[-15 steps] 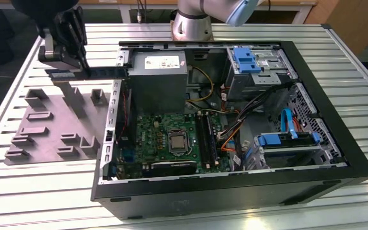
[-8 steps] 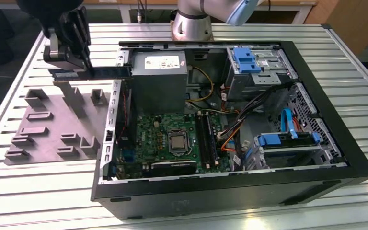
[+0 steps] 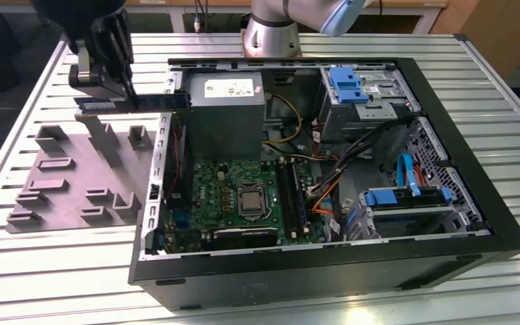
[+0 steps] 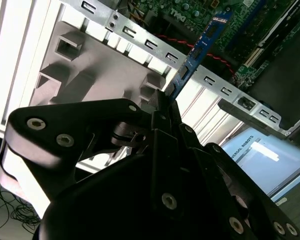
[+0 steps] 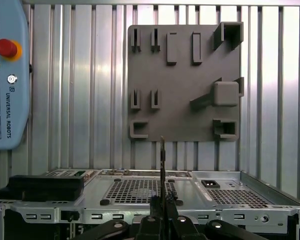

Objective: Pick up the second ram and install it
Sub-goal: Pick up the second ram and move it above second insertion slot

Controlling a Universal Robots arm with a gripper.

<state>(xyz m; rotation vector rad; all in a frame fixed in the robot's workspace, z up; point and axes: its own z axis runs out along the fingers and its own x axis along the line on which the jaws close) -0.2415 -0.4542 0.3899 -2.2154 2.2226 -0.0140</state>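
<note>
second ram (image 4: 201,47) pinched edge-on between the jaws.

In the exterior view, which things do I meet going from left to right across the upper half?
The claw holding the second ram → grey power supply → drive bay with blue latch.

Ribbed metal table (image 3: 52,271) carries grey slotted holder plate (image 3: 70,152) just beside open black computer case (image 3: 332,274)

Dark lettering runs down your pale blue teach pendant (image 5: 7,75), beside its red button (image 5: 6,48). You cannot read the stickers on the power supply (image 3: 228,115) and the second ram (image 4: 200,45).
</note>
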